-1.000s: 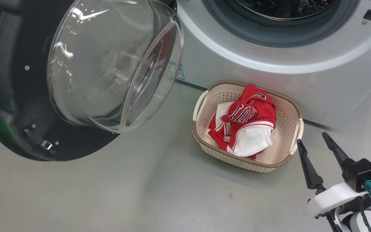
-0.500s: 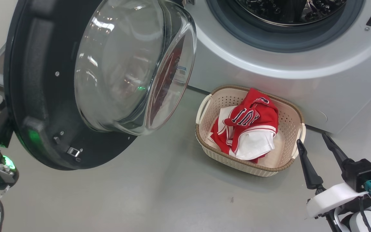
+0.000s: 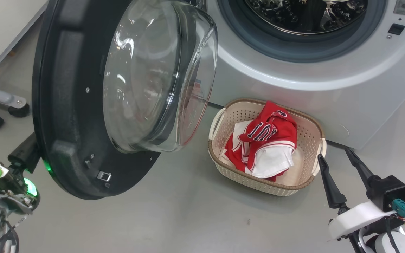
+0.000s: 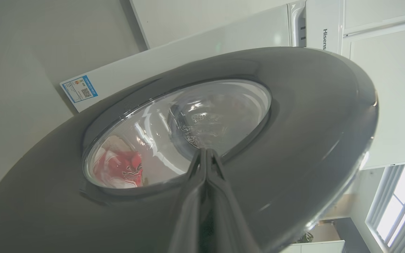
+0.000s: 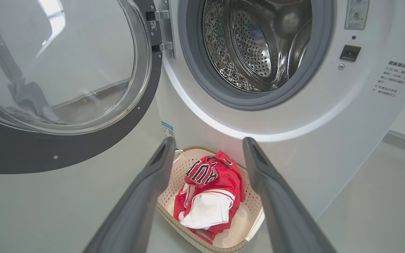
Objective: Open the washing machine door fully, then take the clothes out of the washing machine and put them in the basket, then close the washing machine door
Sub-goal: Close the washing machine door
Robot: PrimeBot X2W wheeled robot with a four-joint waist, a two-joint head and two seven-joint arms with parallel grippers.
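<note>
Bright, even indoor light. White glare streaks the glass of the washing machine door (image 3: 118,98); below it the floor (image 3: 188,218) carries a soft shadow. My wrist views bow straight lines near their edges.

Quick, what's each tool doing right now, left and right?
Left tool: shut, empty, pointed at the washing machine door.
Right tool: open, empty.
</note>
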